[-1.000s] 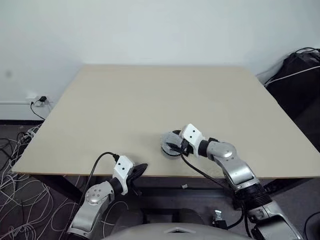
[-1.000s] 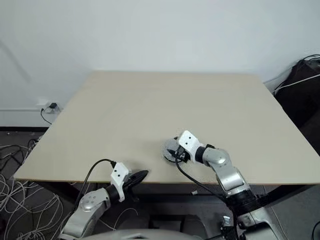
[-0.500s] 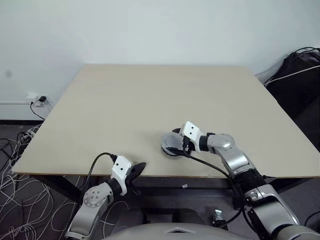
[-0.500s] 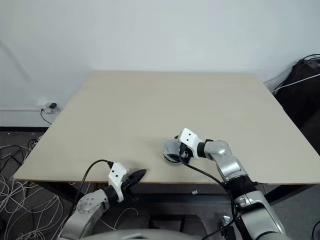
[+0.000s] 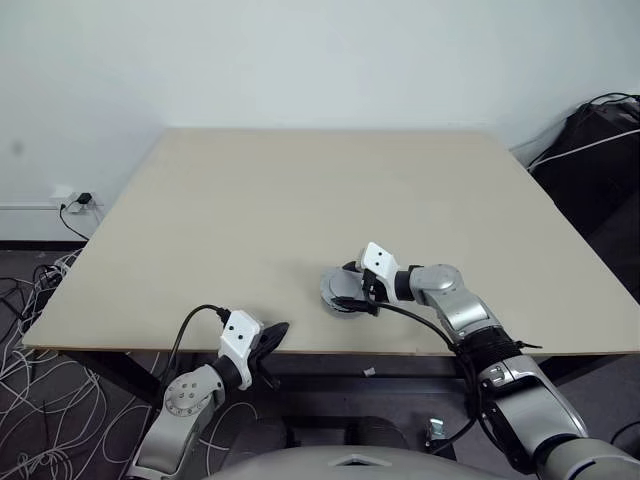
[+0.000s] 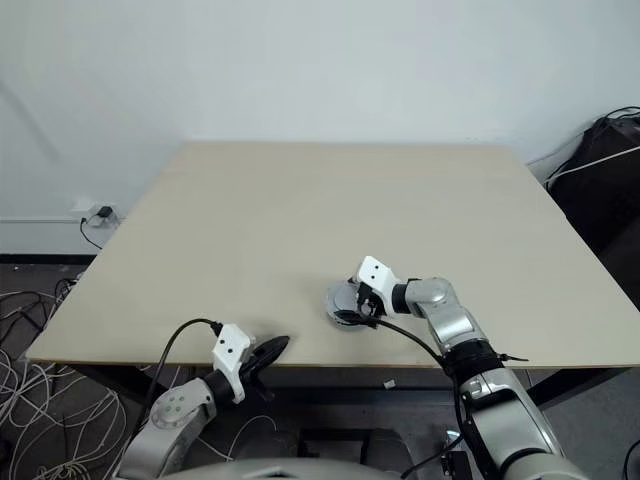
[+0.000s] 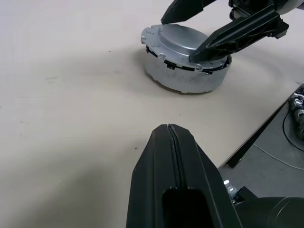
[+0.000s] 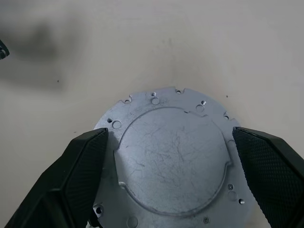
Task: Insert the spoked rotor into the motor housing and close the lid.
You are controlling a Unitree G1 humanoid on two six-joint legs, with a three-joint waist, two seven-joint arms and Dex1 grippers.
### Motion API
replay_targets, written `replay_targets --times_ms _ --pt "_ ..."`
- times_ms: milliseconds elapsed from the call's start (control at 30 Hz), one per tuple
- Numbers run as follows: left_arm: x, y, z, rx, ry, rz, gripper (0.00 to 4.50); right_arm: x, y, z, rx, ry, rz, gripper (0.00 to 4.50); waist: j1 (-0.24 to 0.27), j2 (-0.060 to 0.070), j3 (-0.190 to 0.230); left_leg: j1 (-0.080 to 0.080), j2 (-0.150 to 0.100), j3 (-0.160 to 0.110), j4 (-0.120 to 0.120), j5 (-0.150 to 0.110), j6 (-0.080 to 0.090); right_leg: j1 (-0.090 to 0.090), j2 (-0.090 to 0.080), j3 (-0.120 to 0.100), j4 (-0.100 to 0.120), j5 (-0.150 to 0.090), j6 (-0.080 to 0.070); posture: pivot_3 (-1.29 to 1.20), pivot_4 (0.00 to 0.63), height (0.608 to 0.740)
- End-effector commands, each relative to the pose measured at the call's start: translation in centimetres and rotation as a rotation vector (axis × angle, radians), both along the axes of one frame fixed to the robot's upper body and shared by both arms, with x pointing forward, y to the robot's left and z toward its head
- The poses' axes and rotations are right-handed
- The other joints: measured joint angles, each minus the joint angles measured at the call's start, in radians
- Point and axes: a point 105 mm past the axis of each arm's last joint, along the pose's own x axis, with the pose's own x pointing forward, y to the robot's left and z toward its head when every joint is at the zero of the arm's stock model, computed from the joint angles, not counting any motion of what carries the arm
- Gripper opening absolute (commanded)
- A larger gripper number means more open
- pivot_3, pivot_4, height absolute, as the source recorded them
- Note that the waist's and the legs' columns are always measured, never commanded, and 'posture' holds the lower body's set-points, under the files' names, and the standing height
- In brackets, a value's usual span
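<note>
The motor housing (image 7: 187, 80) is a squat silver drum near the table's front edge, also seen as the motor housing (image 5: 330, 287). The lid (image 8: 173, 161), a round silver cover with small holes along its rim, lies on top of the housing. The spoked rotor is hidden. My right gripper (image 8: 168, 132) is open, one black finger (image 8: 80, 173) on each side of the lid, close to its rim. Whether they touch it, I cannot tell. My left gripper (image 7: 170, 130) is shut and empty, low at the table's front edge, left of the housing and pointing toward it.
The beige table (image 5: 300, 190) stretches far behind the housing. Its front edge (image 5: 300, 352) runs just below both grippers. A black bag (image 5: 600, 150) stands off the right side. Loose cables (image 5: 30, 330) lie on the floor at the left.
My right forearm has swung lower and straighter toward the housing, while its gripper stays at the lid. The left gripper has stayed in place.
</note>
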Motion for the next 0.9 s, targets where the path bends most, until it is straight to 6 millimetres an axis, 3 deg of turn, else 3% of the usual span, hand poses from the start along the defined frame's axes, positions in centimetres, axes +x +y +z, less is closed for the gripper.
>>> replay_targets --times_ms 33,167,567,900 --pt "0.4 -0.2 1.4 -0.006 -0.052 -0.006 0.0 0.5 -0.1 0.7 -0.002 -0.007 -0.001 4.3 0.0 0.0 0.0 0.0 0.0 0.0 0.0 0.0 0.0 0.0 0.0 0.0 0.0 0.0 0.0 0.0 0.0 0.74" --pt "0.4 -0.2 1.4 -0.007 -0.052 -0.007 0.0 0.4 -0.1 0.9 0.009 0.005 -0.007 3.3 0.0 0.001 0.0 0.0 0.0 0.0 0.0 0.0 0.0 0.0 0.0 0.0 0.0 0.0 0.0 0.0 0.0 0.74" --pt "0.5 -0.4 1.3 -0.012 -0.05 -0.018 0.0 0.2 -0.5 2.3 0.064 0.025 -0.031 3.27 0.002 0.002 0.0 -0.001 0.0 0.0 0.0 0.0 0.0 -0.001 0.0 0.0 0.0 0.0 0.0 0.0 0.0 0.74" --pt "0.4 -0.4 1.3 -0.014 -0.048 -0.022 0.0 -0.6 -0.5 1.5 0.023 0.048 -0.01 3.27 0.002 0.002 0.0 -0.001 0.0 0.0 -0.001 0.0 0.0 -0.001 0.0 0.0 0.0 0.0 0.0 0.0 0.0 0.74"
